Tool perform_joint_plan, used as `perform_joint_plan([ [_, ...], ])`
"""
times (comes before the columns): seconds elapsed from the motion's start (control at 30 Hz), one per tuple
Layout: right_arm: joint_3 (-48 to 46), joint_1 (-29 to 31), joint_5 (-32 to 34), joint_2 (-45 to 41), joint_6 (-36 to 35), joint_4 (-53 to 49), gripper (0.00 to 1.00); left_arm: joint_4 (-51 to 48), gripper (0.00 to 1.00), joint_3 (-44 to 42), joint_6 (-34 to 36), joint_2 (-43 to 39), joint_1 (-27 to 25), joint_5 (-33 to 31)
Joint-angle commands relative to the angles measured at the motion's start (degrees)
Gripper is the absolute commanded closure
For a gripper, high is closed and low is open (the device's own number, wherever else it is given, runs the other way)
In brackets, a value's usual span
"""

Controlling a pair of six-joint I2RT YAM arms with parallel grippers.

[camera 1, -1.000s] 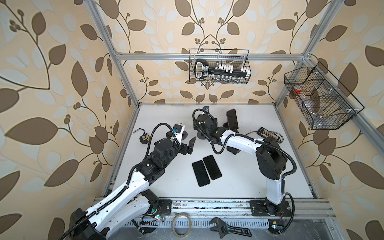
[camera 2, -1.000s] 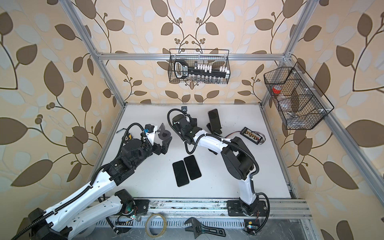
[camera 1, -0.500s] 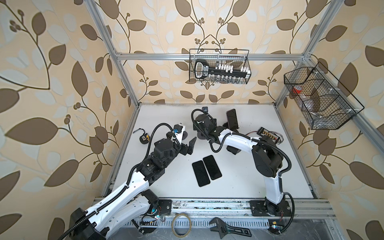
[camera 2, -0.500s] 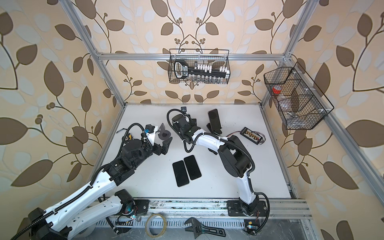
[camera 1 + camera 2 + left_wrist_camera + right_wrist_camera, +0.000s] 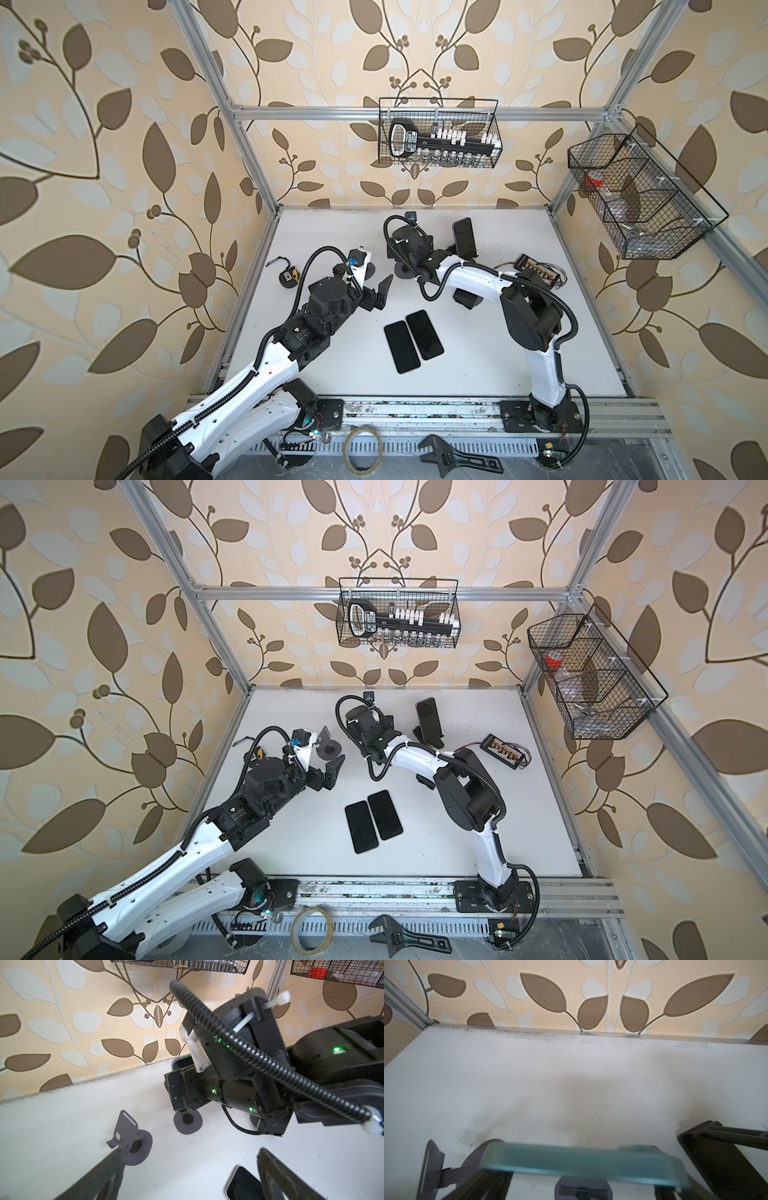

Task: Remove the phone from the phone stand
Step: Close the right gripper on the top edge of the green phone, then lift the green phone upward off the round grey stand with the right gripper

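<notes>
My right gripper (image 5: 581,1178) stands open over a grey phone stand (image 5: 583,1190), its jaws astride a teal-edged phone (image 5: 581,1164) that leans on it. In both top views that phone is hidden under the gripper (image 5: 402,262); the left wrist view shows its teal edge (image 5: 178,1062). Whether the fingers touch the phone I cannot tell. Another dark phone (image 5: 464,239) stands upright on a black stand at the back. My left gripper (image 5: 380,291) (image 5: 191,1153) hangs open and empty beside an empty grey stand (image 5: 126,1132).
Two dark phones (image 5: 401,347) (image 5: 424,334) lie flat mid-table. An empty black stand (image 5: 465,297) sits under my right forearm. A small black device (image 5: 289,276) lies far left, a wired board (image 5: 536,266) far right. Wire baskets (image 5: 438,137) (image 5: 640,195) hang on the walls.
The right arm's elbow has swung a little to the left while its gripper stays over the grey stand. The left arm has not moved.
</notes>
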Motion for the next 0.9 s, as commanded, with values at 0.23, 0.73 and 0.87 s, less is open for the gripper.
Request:
perform_joint_plan([
  [0.23, 2.4, -0.4, 0.8, 1.4, -0.7, 0.4, 0.01, 1.4, 0.01, 2.6, 1.2, -0.3, -0.5, -0.9],
  [0.73, 1.5, -0.5, 0.0, 1.0, -1.5, 1.6, 0.08, 1.5, 0.01, 2.5, 0.9, -0.3, -0.5, -0.6],
  [0.87, 1.2, -0.8, -0.5, 1.0, -1.6, 1.9, 0.10, 1.5, 0.01, 2.5, 0.9, -0.1, -0.5, -0.5],
])
